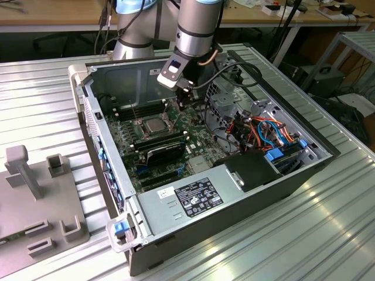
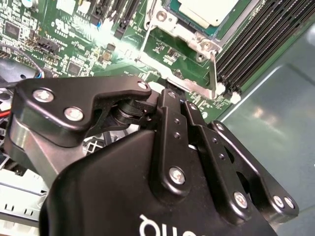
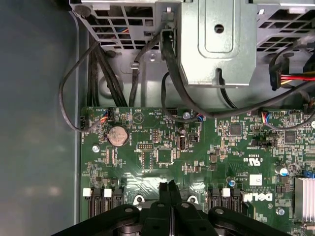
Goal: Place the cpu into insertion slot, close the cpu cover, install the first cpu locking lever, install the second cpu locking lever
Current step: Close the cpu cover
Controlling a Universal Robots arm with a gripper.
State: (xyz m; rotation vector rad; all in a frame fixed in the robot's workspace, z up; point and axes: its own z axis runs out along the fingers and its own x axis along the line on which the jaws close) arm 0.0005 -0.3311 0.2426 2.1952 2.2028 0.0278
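Holds the gripper [image 3: 169,186] closed and empty just above the motherboard [image 3: 162,147], with the cpu [image 2: 206,10] lying flat just ahead of its tips.

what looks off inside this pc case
Nothing damaged or spilled. The cpu lies flat, but the cover is swung open off it, with the gripper at its free edge.

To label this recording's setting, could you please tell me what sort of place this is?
Probably a robotics lab or workshop: a silver-grey robot arm reaches into an open dark metal computer case on a ribbed aluminium table, with cluttered wooden workbenches behind.
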